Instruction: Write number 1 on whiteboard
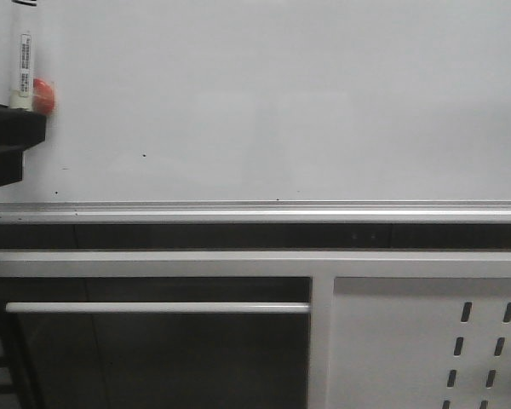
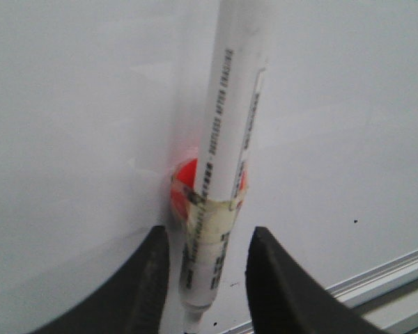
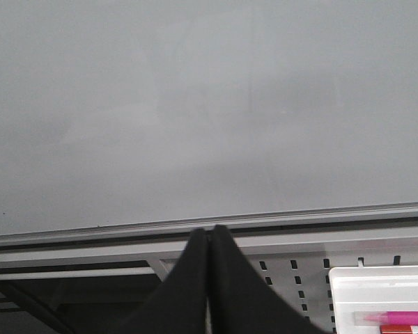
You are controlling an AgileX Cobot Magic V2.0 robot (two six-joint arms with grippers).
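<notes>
The whiteboard [image 1: 281, 102] fills the upper front view, glossy white with a silver frame edge [image 1: 255, 209] along its bottom. A white marker [image 2: 226, 139] stands nearly upright against it at the far left, taped to an orange-red round piece [image 2: 184, 181] that touches the board. My left gripper [image 2: 209, 236] is open around the marker's lower end, with a gap on each side between the barrel and the black fingers [image 2: 150, 278]. In the front view the left gripper [image 1: 13, 141] overlaps the marker's lower part. My right gripper [image 3: 210, 231] is shut on nothing, low before the whiteboard [image 3: 195, 104]. No number 1 is in view.
Tiny black specks [image 1: 144, 156] dot the board's lower left. Below the frame are a white slotted panel [image 1: 426, 341] and a horizontal metal rod [image 1: 153, 307]. A white tray [image 3: 380, 285] holding a pink marker [image 3: 397, 319] shows in the right wrist view.
</notes>
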